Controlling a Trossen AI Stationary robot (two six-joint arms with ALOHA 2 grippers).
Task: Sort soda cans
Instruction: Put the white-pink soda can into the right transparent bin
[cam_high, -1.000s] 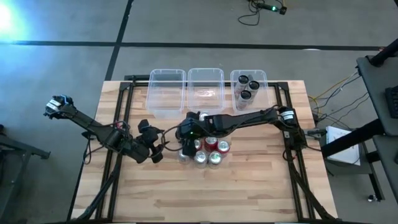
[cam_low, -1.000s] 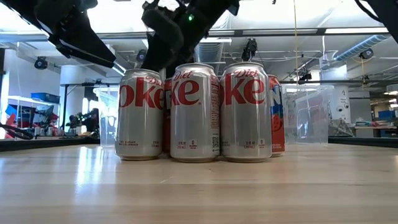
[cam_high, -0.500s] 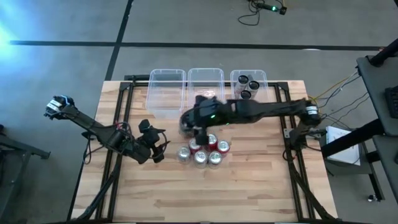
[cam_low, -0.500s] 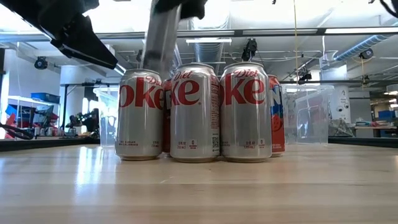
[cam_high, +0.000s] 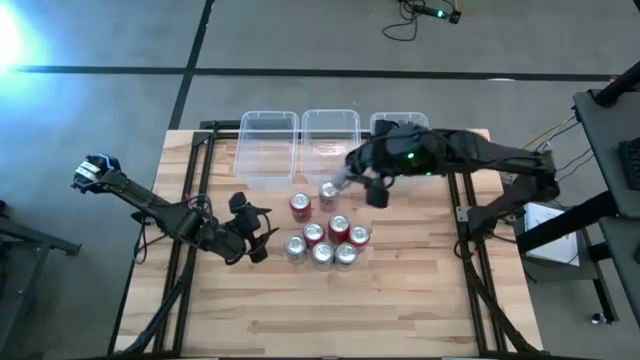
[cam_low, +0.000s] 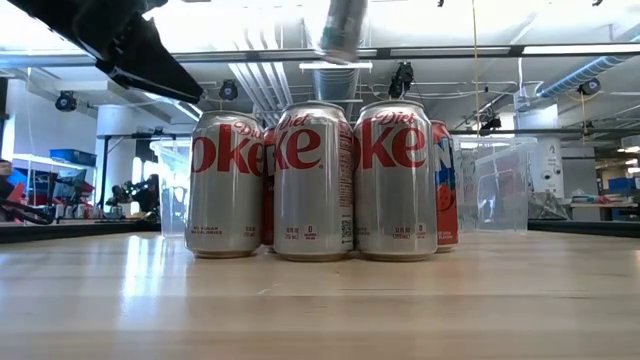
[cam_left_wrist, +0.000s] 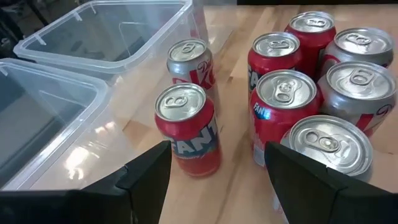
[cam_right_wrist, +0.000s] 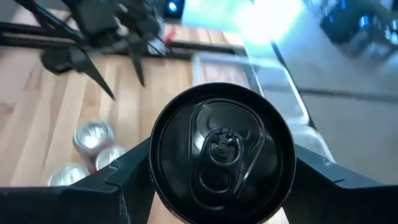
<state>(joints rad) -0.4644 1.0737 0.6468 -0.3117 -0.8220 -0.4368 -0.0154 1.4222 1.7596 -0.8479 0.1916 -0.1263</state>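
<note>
Currently right pincer (cam_right_wrist: 217, 205) clenched on black can (cam_right_wrist: 221, 152), raised above table (cam_high: 420, 300). Left pincer (cam_left_wrist: 217, 180) released, red can (cam_left_wrist: 188, 127) just ahead, can cluster (cam_high: 325, 245) beside.

In the low view the lifted can (cam_low: 343, 27) is a blur cut off by the top edge, the three Diet Coke cans (cam_low: 312, 180) hide most of the red cans behind them, and the right bin (cam_high: 415, 124) lies largely under the right arm, perhaps hiding cans.
</note>
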